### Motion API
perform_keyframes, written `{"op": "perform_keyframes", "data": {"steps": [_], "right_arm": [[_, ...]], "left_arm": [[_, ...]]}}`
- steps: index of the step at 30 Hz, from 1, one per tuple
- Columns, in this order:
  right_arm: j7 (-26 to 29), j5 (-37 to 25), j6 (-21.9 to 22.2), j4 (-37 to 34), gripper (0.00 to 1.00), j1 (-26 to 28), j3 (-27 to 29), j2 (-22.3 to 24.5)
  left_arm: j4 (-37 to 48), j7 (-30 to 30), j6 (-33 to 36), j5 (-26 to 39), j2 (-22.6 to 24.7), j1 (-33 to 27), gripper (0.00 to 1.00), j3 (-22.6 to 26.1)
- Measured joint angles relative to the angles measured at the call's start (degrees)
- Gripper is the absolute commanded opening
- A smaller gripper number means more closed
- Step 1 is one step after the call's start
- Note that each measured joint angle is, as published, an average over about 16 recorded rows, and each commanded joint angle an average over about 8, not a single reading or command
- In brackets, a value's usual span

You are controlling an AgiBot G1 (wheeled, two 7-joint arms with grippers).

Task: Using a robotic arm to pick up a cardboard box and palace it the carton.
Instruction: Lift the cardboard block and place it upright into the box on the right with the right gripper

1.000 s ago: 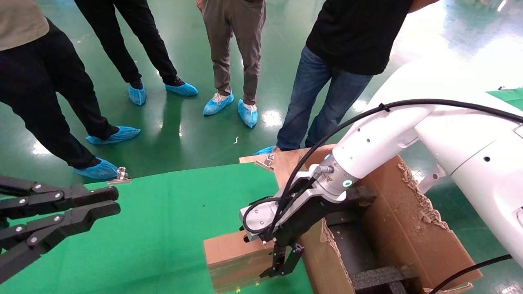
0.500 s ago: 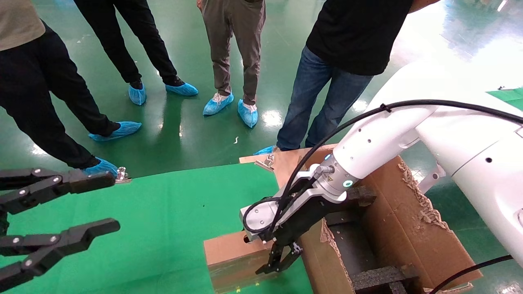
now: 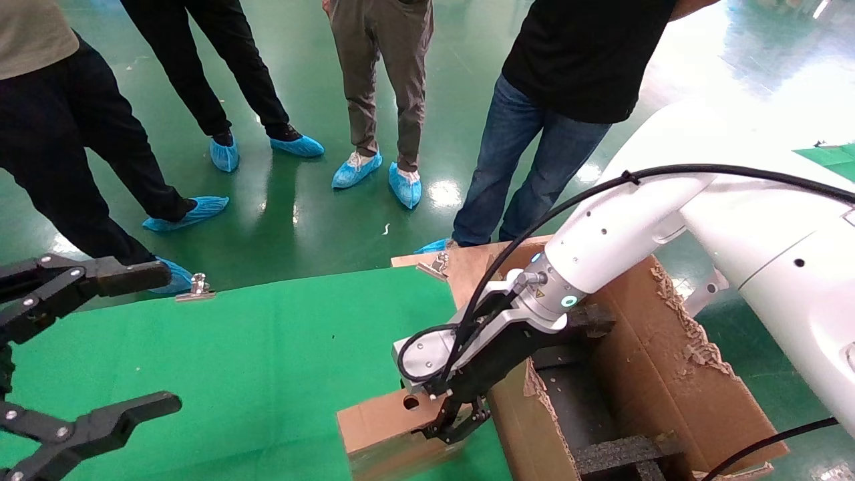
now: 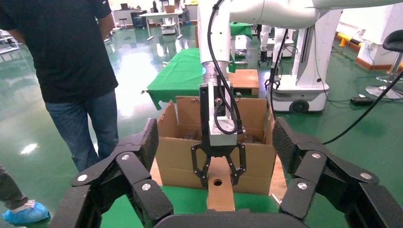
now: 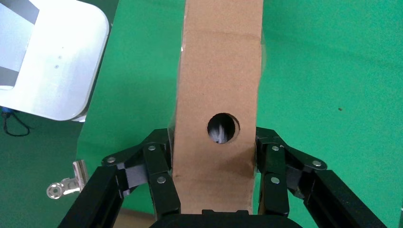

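The right gripper (image 5: 216,166) clamps the cardboard box (image 5: 218,90) near its holed end, low centre of the head view, beside the carton (image 3: 668,374). Such an off-centre grip could let it pivot or slip. The left gripper (image 3: 80,347), lower left, gapes empty.

A glossy green floor (image 3: 314,214) mirrors overhead light in bright patches. Four people (image 3: 568,80) stand around in blue shoe covers (image 3: 357,169). Green cloth (image 3: 267,361) covers the tabletop, held by metal clips (image 3: 196,287). In the left wrist view, tables (image 4: 161,19) stand far back.
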Motion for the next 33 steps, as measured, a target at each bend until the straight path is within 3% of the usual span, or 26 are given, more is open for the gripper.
{"op": "perform_keyframes", "data": {"steps": [9,16,24,33], "right_arm": [[-0.03,0.41,0.26,-0.09,0.0,0.29,0.11,0.23],[-0.3,1.6,0.32,-0.95,0.0,3.47,0.51,1.11],[-1.37,3.48,-0.3,-3.39,0.0,12.35,-0.33,2.44],[-3.23,6.55,-0.94,-6.98,0.0,23.97,-5.3,3.5]], "left_arm": [[0.0,0.0,0.0,-0.01,0.0,0.0,1.0,0.0],[0.0,0.0,0.0,-0.02,0.0,-0.01,1.0,0.01],[0.01,0.01,0.0,-0.02,0.0,-0.01,1.0,0.02],[0.01,0.01,0.0,-0.03,0.0,-0.01,1.0,0.02]]}}
